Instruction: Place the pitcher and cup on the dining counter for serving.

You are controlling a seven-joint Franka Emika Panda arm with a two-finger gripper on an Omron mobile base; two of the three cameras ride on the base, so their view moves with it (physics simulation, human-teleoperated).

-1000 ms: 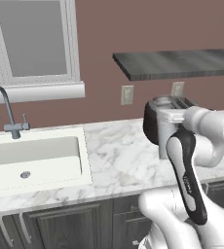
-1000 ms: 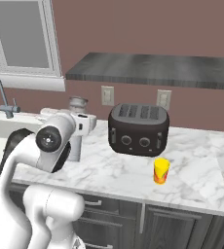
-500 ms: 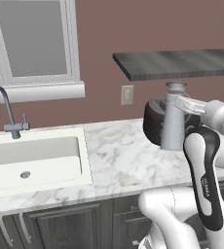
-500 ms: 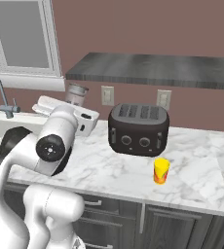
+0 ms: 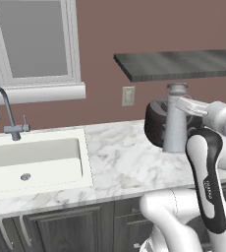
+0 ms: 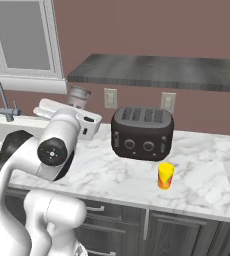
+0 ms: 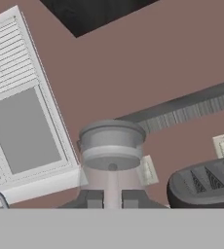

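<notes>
The hand [image 7: 112, 199] pinches the pitcher [image 5: 175, 118], lifted upright just left of the toaster [image 6: 142, 132]. The cup [image 6: 165, 175] stands on the table [image 6: 207, 175], near the toaster's front.

You've got a black toaster [image 6: 142, 133] on the marble worktop [image 6: 207, 180], white sink [image 5: 34, 162] with grey faucet [image 5: 7, 115] at left, dark shelf [image 6: 162, 72] above, wall outlets [image 5: 128, 96], window [image 5: 29, 42].

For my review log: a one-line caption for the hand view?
Gripper shut on the grey pitcher, toaster alongside.
</notes>
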